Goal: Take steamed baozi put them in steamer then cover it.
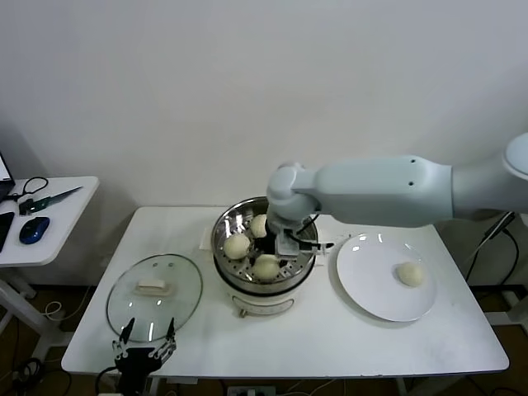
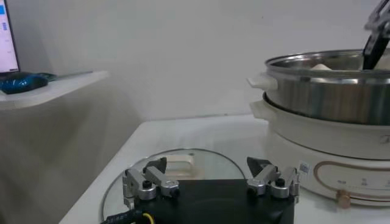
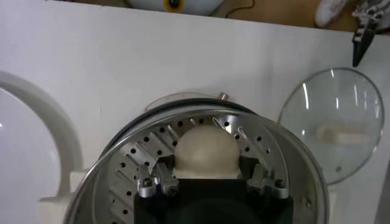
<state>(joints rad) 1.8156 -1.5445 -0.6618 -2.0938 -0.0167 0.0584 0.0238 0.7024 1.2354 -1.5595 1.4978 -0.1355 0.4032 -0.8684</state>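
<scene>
— Baozi (image 1: 266, 266) count, and where?
— Four in sight. Three down on the perforated tray of the steamer (image 1: 247, 290): one left, one far, one near. Fourth alone on the plate (image 1: 367, 285), right of the steamer, towards its right side.
— Right gripper (image 1: 278, 245)?
— Reaching in from the right, lowered inside the steamer's rim. Clenched on the near baozi, one finger on each flank, seen plainly from the right wrist. Baozi resting on the tray or just off it: cannot tell.
— Steamer's spot?
— Middle of the table (image 1: 330, 346), upright, steel pot on white base, white handle sticking out at the side. Uncovered.
— Cover (image 1: 132, 313)?
— Flat on the table, left of the steamer and a little nearer, apart from it. Glass side down, white handle (image 1: 155, 288) up at its centre.
— Left gripper (image 1: 147, 342)?
— Parked at the near edge of the table, just over the cover's near rim. Fingers spread wide, nothing between them, not touching the handle.
— Anything else around?
— Small side table (image 1: 58, 219) far left, with a blue mouse (image 1: 34, 230) on it.
</scene>
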